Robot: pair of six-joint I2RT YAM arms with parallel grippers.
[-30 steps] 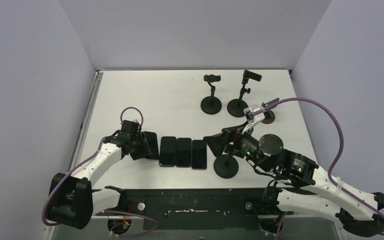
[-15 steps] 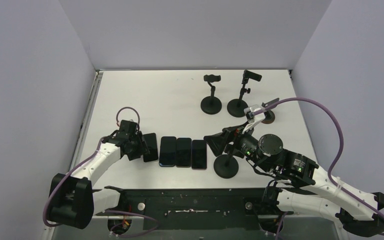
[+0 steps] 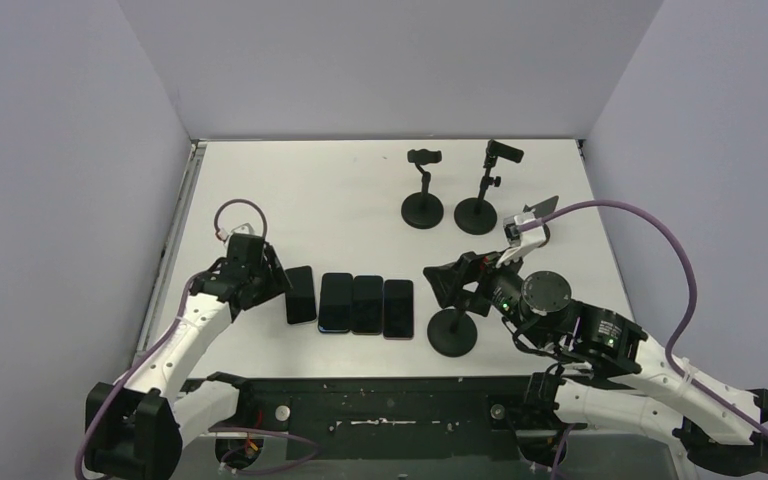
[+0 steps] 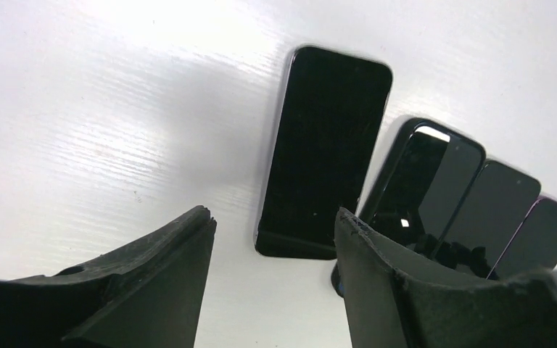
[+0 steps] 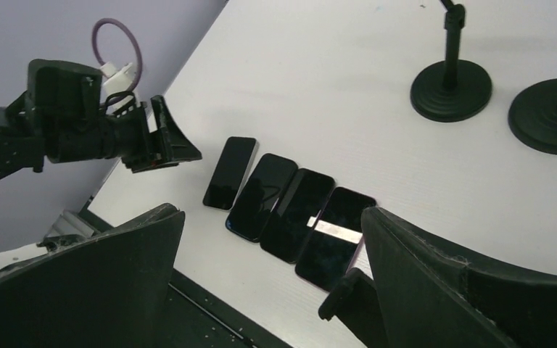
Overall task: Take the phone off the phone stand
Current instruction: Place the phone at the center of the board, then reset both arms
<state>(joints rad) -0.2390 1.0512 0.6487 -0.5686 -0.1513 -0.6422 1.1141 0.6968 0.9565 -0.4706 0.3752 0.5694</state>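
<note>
Pale lilac walls close in a white table (image 3: 340, 190), with the arms' bases at 6 o'clock. Four phones lie flat and screens up in a tight row from 8 to 6 o'clock. The endmost phone (image 3: 300, 296), at the 8 o'clock end, rests wholly on the table. The left fingers (image 4: 181, 246) are spread on either side of its near end, lifted clear and pinching nothing. By that, this phone's set-down looks done and the step in hand is the release and clearing away.

The right fingers (image 3: 445, 285) are spread as wide as they go and empty, poised above the near stand (image 3: 453, 335) at 5 o'clock. The top of that stand is hidden under them. The two far stands (image 3: 423, 210) at 1 o'clock show bare clamps. A grey slab (image 3: 541, 207) at 2 o'clock, half hidden behind the right arm, may be another phone on a stand, though I cannot tell.

If so, the next move calls for the right arm to turn toward it and close on the phone's edges. It should lift along the clamp's line rather than tip the base, while the left arm keeps off the row
</note>
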